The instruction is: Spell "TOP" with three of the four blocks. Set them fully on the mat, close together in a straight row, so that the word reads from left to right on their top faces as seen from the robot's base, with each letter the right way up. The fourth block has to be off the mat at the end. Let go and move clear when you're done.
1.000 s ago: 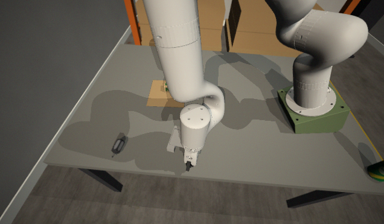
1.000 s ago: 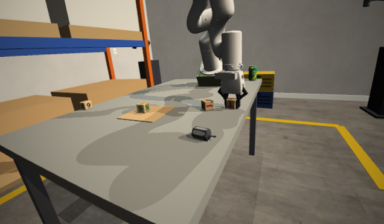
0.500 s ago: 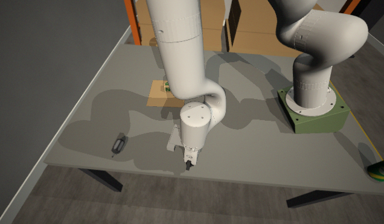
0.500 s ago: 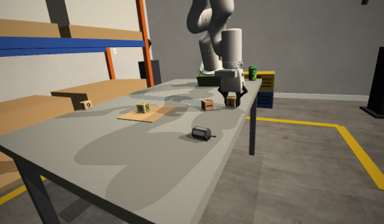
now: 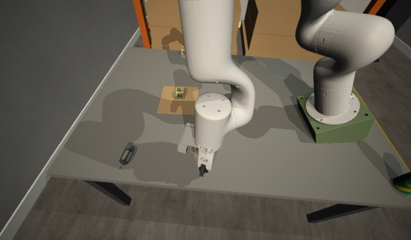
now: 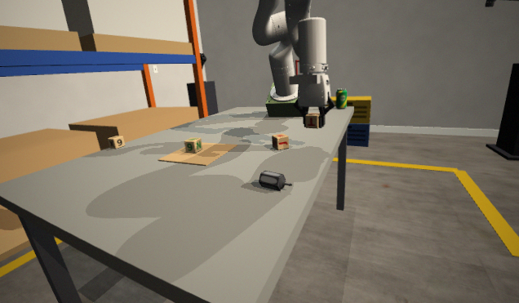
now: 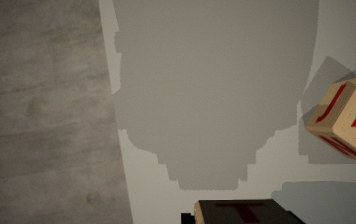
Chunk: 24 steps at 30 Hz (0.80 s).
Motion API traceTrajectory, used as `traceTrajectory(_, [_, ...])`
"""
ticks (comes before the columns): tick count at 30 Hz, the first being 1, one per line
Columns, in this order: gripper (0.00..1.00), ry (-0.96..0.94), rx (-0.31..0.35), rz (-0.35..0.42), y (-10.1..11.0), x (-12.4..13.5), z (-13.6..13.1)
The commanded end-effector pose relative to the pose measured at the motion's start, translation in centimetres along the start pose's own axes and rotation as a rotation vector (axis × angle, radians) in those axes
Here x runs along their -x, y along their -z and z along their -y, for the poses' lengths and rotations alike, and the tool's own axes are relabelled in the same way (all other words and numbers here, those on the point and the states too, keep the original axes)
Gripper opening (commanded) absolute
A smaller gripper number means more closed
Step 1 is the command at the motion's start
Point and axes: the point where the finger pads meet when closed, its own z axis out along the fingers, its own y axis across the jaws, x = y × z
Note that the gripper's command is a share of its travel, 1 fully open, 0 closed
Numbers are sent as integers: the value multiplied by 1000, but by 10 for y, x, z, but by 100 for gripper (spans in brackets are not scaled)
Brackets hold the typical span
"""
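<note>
My gripper (image 6: 312, 118) is shut on a wooden block with a red T on its side (image 6: 312, 120) and holds it above the table near the right edge. That block's top edge shows at the bottom of the wrist view (image 7: 245, 212). A second red-lettered block (image 6: 280, 141) sits on the table a little left of the gripper and shows at the right of the wrist view (image 7: 334, 120). A green-lettered block (image 6: 192, 144) sits on the brown mat (image 6: 198, 153); its top reads P from the top view (image 5: 179, 92). A fourth block marked 9 (image 6: 117, 141) stands at the table's far left edge.
A dark cylindrical motor (image 6: 273, 180) (image 5: 126, 154) lies on the table in front of the mat. The arm's green base (image 5: 336, 118) stands at the back. A green can (image 6: 341, 98) stands near the base. Cardboard boxes and an orange rack post (image 6: 195, 47) stand beyond the table's left side.
</note>
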Motion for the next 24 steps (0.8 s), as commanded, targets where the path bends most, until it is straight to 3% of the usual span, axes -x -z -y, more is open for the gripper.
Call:
traceTrajectory(1, [44, 2, 16, 15, 22, -1, 0])
traceTrajectory(10, [44, 2, 16, 15, 33, -1, 1])
traceTrajectory(21, [44, -7, 16, 15, 32, -1, 1])
traceTrajectory(24, [44, -96, 18, 13, 24, -2, 1])
